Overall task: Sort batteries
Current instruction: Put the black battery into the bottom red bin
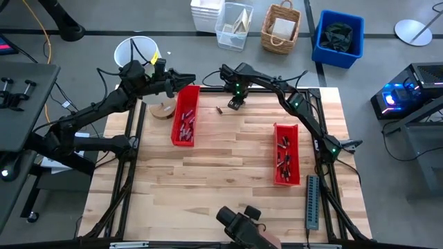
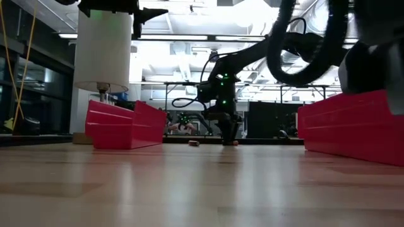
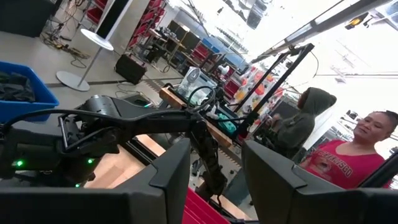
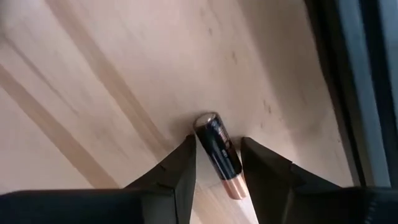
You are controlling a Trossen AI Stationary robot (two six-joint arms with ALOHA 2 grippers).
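My right gripper (image 1: 235, 104) is down at the table's far middle, pointing at the wood. In the right wrist view its open fingers (image 4: 216, 144) stand on either side of a black battery with a copper end (image 4: 217, 157) that lies flat on the table. Another loose battery (image 1: 218, 111) lies just to the left of it, also seen low (image 2: 194, 143). My left gripper (image 1: 184, 79) hangs in the air over the far end of the left red tray (image 1: 185, 117), open (image 3: 216, 152) and empty. Both red trays hold several batteries. My right gripper comes at the battery from above, its fingers across the cylinder near the dark end (image 4: 208, 134). One finger (image 4: 185, 158) stands right at the battery's side and the other shows a thin gap. Whether either touches it, I cannot tell. The battery rests on the table.
The right red tray (image 1: 285, 153) sits near the table's right edge, with a long grey ridged strip (image 1: 312, 202) near it. A round wooden piece (image 1: 163, 111) lies left of the left tray. A camera mount (image 1: 242, 223) stands at the near edge. People show beyond the table.
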